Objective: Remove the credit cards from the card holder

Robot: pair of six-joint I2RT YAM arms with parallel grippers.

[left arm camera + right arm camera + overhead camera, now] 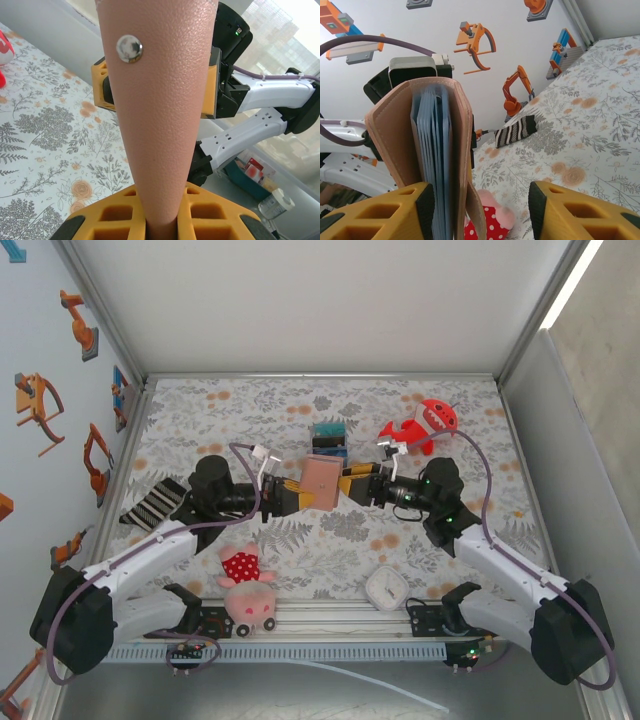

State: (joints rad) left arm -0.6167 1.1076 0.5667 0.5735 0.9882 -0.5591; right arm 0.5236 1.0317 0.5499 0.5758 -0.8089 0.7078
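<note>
The tan leather card holder hangs above the middle of the table between both arms. My left gripper is shut on its left edge; in the left wrist view the leather with its snap stud rises out of the pinched yellow fingers. My right gripper stands open around the holder's right edge. In the right wrist view the blue-grey pockets lie against the left finger, and the other finger is well apart. The credit cards are hidden inside the pockets.
A teal striped box and a red plush toy lie behind the holder. A black-and-white striped cloth lies at the left. A pink plush with white dots on red and a white square timer sit near the front rail.
</note>
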